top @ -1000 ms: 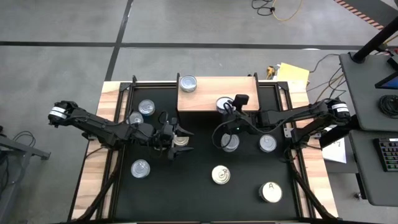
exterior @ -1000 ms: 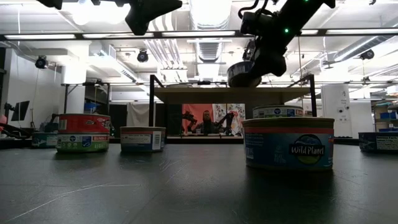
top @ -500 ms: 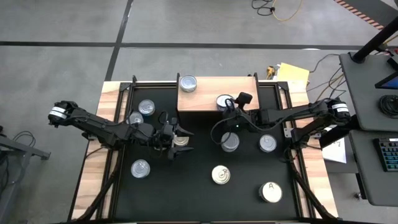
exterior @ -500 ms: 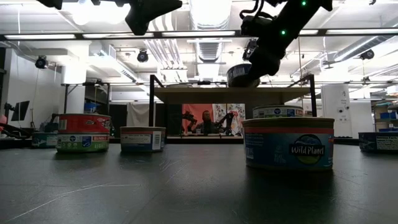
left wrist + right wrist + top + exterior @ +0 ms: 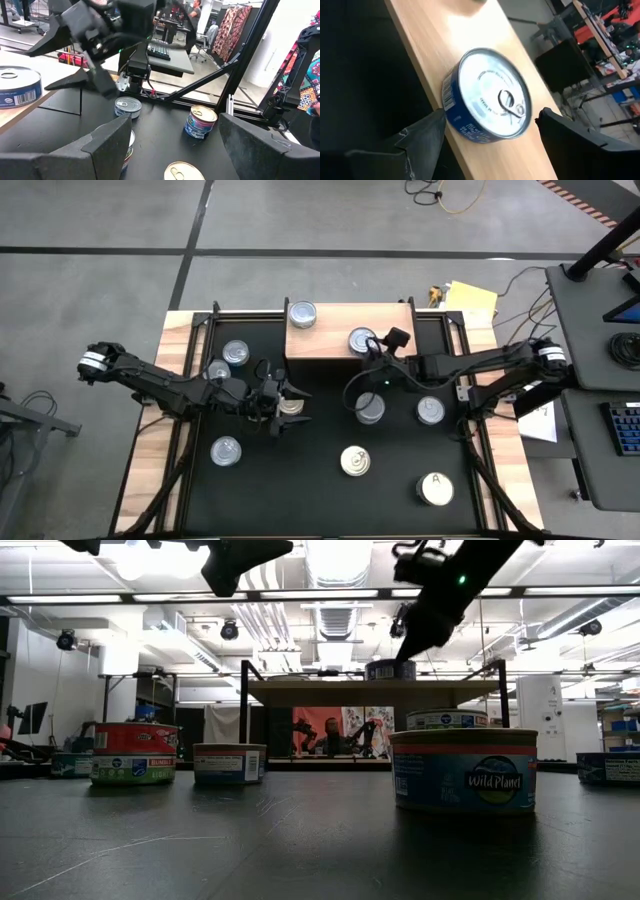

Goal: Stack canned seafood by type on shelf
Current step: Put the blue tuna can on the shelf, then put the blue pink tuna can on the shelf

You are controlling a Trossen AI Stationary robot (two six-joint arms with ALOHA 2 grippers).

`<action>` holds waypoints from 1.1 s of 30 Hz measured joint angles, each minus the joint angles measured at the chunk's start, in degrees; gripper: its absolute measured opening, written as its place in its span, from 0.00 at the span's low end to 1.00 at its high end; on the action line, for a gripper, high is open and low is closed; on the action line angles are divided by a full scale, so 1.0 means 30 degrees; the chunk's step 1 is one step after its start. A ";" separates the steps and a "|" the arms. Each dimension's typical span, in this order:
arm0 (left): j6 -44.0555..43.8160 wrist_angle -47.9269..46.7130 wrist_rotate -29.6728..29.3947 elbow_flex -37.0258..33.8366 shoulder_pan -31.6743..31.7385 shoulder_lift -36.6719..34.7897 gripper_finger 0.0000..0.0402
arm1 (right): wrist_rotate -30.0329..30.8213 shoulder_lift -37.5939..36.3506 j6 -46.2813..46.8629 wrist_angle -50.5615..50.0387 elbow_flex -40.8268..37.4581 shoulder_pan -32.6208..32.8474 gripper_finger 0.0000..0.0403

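The light wood shelf (image 5: 340, 330) stands at the table's far side. One silver-topped can (image 5: 302, 314) sits on its far left. A second silver-topped, blue-walled can (image 5: 361, 340) stands flat at the shelf's near edge (image 5: 487, 97), and also shows in the low view (image 5: 390, 670). My right gripper (image 5: 380, 352) is open, its fingers on either side of this can's near part (image 5: 490, 131). My left gripper (image 5: 283, 402) is open and empty, hovering over a can (image 5: 291, 408) at mid-table. My right gripper comes at the can slanting from the table's right and above. One fingertip (image 5: 432, 125) lies right beside the blue wall (image 5: 451, 112); I cannot tell whether it touches. The other fingertip (image 5: 550, 120) stands apart. The can rests upright on the shelf.
Loose cans stand on the black tabletop: two at the left (image 5: 237, 353) (image 5: 218, 370), one near left (image 5: 226, 450), two right of centre (image 5: 371, 410) (image 5: 431, 410), a gold-topped one (image 5: 355, 461) and a white one marked "A" (image 5: 435, 488). Dark frame rails run along both sides.
My right gripper has carried the can toward the table's far edge and down. The can, held tilted above the shelf before, now stands flat on it. The gripper has since drawn back a little toward the table's right and up.
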 joint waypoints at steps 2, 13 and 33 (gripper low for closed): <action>0.0000 0.0001 0.0000 0.0000 -0.0004 0.0000 0.71 | -0.0587 -0.0648 0.0150 0.0018 0.0000 0.0359 0.75; 0.0000 -0.0001 0.0000 0.0000 0.0000 0.0007 0.71 | -1.4435 -0.4990 0.1664 0.3461 -0.1076 0.1394 0.69; 0.0003 0.0318 0.0007 0.0000 -0.0006 0.0685 0.71 | -2.4119 -0.6225 0.4977 1.2312 -0.4765 0.1474 0.63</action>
